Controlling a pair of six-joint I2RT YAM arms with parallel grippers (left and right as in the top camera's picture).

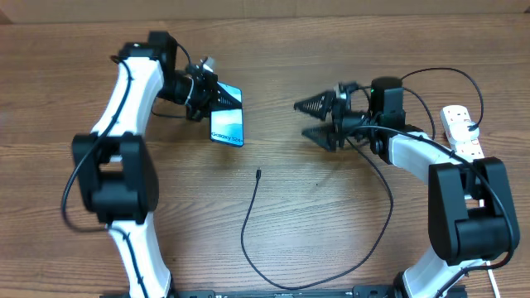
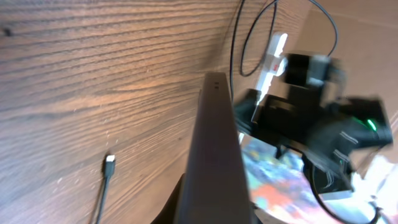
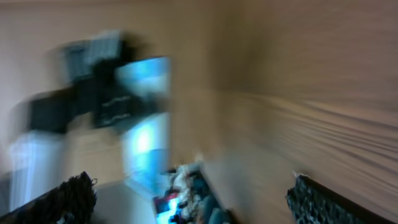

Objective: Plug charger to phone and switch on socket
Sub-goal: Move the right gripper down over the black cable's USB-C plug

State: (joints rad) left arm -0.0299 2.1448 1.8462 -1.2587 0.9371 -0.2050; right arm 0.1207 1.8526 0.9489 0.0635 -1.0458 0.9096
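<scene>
Overhead, the left gripper (image 1: 201,93) clamps the phone (image 1: 226,116); the right gripper (image 1: 317,119), splayed empty near it, probably must next fetch the charger tip (image 1: 258,174).

Overhead looks straight down; wrist cameras sit close behind the left claw (image 1: 207,98) and right claw (image 1: 317,119), sharing the phone (image 1: 228,117) between them.

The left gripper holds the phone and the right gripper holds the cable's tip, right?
Not quite. The left gripper does hold the phone, but the right gripper is open and empty. The cable's tip lies on the table, apart from it; the overhead view shows this.
</scene>
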